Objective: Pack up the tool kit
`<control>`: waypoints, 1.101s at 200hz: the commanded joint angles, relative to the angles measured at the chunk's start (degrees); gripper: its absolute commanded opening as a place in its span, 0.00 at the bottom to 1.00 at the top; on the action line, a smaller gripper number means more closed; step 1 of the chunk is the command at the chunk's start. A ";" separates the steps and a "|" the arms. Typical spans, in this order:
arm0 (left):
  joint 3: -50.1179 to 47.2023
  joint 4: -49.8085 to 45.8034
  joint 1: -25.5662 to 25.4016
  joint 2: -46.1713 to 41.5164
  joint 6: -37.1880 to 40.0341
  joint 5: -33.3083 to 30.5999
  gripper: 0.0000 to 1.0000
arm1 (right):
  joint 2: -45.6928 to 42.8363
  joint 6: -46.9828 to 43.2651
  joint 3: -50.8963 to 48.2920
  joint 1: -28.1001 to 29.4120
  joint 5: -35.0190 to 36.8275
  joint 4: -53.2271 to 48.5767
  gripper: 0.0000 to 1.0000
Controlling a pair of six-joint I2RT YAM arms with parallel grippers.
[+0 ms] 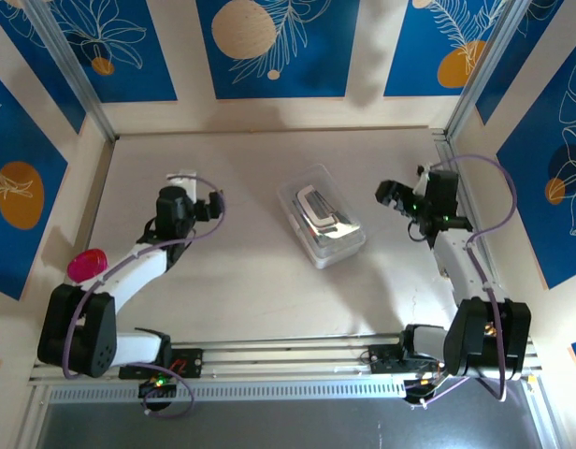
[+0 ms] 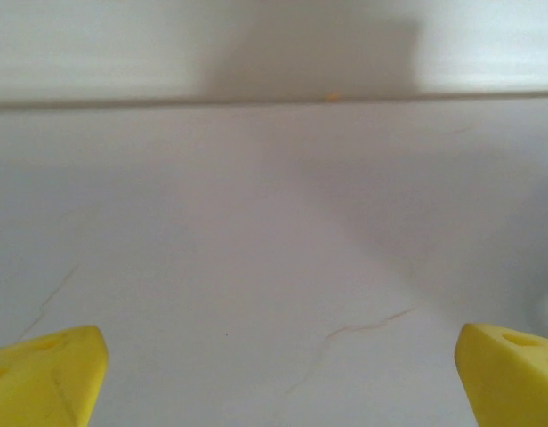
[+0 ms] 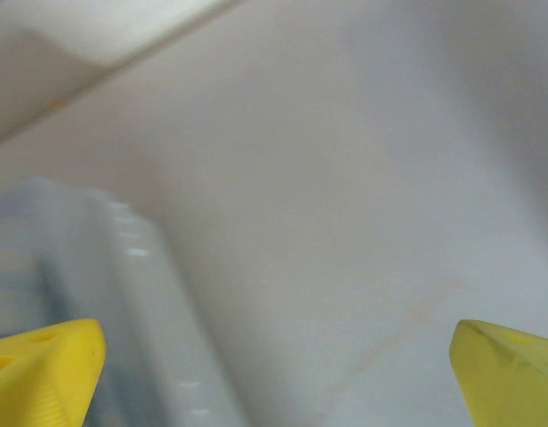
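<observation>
The tool kit's clear plastic box lies at an angle in the middle of the table, with pale, shiny shapes showing through its top. My left gripper hangs to the left of the box, well apart from it. Its yellow fingertips stand wide open over bare table, nothing between them. My right gripper is just right of the box, open too. In the right wrist view the box's blurred edge runs past the left yellow fingertip, and nothing lies between the two tips.
A pink round object sits by the left wall beside the left arm. Blue-patterned walls close in the table at the back and sides. A metal rail runs along the near edge between the arm bases.
</observation>
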 commanded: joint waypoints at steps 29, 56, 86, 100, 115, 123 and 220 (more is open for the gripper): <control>-7.87 7.75 4.15 -3.11 3.32 -9.25 1.00 | 7.29 -8.16 -6.51 0.40 4.07 16.58 0.99; -11.06 12.89 5.21 -1.87 6.54 -8.99 1.00 | 12.65 -11.61 -9.06 2.87 2.17 26.51 0.99; -14.20 20.41 7.53 2.98 6.85 -8.28 1.00 | 14.18 -14.71 -11.00 4.88 -0.94 35.39 0.99; -14.57 24.63 8.77 5.04 6.64 -5.57 1.00 | 16.33 -15.39 -13.80 4.42 -2.98 43.20 0.99; -15.72 34.79 9.83 11.54 6.86 -2.92 1.00 | 15.47 -15.35 -15.76 4.37 -2.03 45.39 0.99; -14.70 30.68 9.44 11.55 8.06 1.14 1.00 | 15.36 -15.45 -17.30 4.61 -1.55 47.93 0.99; -15.41 36.96 9.08 15.34 8.61 1.07 1.00 | 16.71 -15.94 -20.75 5.98 1.85 55.01 0.99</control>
